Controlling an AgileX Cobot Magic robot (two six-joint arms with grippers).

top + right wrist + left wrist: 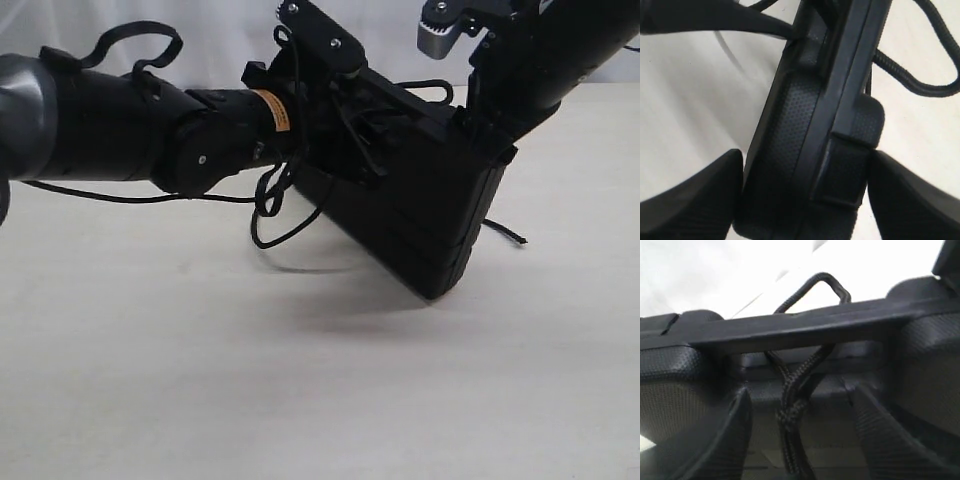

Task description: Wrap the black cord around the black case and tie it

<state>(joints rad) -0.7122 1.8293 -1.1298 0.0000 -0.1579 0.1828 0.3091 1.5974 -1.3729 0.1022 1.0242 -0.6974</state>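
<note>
Wrist views show right tool gripping black case, left tool wide astride cord.

Pale wood-grain table, white cloth backdrop behind, soft even light

The flat rectangular black plastic case stands tilted over the pale flat table, its upper right edge clamped between the fingers of the right gripper. The long thin black braided cord passes through the case's handle cut-out and runs between the parted fingers of the left gripper without touching them. It hangs off the case's left side and trails left across the table, and one end lies right of the case.
</note>
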